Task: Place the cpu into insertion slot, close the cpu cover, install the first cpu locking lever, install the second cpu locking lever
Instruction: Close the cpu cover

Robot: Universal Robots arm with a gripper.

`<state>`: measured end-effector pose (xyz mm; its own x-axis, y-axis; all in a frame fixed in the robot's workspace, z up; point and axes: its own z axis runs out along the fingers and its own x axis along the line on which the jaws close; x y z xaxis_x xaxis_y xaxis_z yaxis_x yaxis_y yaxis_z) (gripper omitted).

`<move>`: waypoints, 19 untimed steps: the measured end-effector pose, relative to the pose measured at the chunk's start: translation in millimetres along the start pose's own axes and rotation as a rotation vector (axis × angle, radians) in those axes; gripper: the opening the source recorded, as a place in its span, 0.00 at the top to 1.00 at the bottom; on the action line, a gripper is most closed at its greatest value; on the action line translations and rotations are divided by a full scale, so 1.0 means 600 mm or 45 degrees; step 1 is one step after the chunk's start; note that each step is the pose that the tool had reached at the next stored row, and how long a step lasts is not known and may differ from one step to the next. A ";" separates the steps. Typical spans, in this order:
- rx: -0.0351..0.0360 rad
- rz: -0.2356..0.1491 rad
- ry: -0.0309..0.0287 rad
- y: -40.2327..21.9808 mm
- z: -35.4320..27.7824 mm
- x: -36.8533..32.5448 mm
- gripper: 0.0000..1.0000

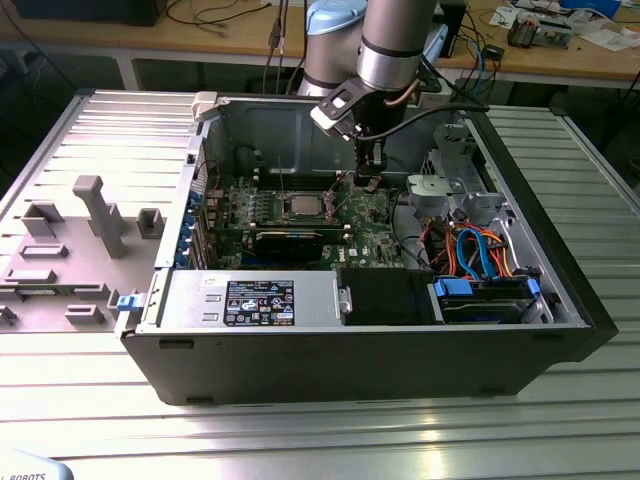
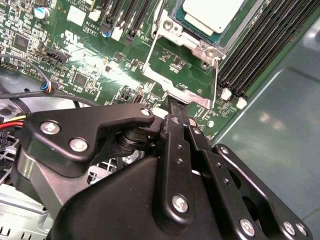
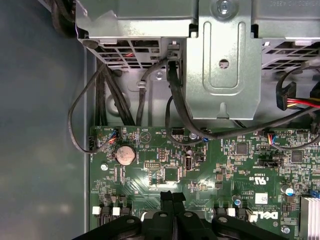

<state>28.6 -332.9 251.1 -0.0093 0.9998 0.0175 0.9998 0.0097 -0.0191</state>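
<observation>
Silver-grey, the cpu [image 1: 303,207] sits in the insertion slot [image 1: 287,207] at the exterior view's middle, with the cpu cover [image 2: 200,47] still open beside it. My claw [image 2: 175,106], fingers pressed together and holding nothing, is at the cover's edge. I judge the levers are not yet done.

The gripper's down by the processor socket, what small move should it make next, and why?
Probably a slight push on the open cpu cover toward the socket, to close it over the cpu. The cpu lies seated with that cover still raised, and the shut gripper has its tips at the cover's near edge.
</observation>
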 end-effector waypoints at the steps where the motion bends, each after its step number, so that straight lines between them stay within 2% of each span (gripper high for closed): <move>1: 0.0000 0.000 -0.0001 -0.002 0.000 0.000 0.89; 8: 0.0000 0.000 -0.0001 -0.021 0.000 -0.003 0.89; 19: 0.0000 0.000 -0.0001 -0.027 0.000 -0.005 0.89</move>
<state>12.4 -336.1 251.1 -0.0094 0.9998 0.0174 0.9998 0.0097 -0.0191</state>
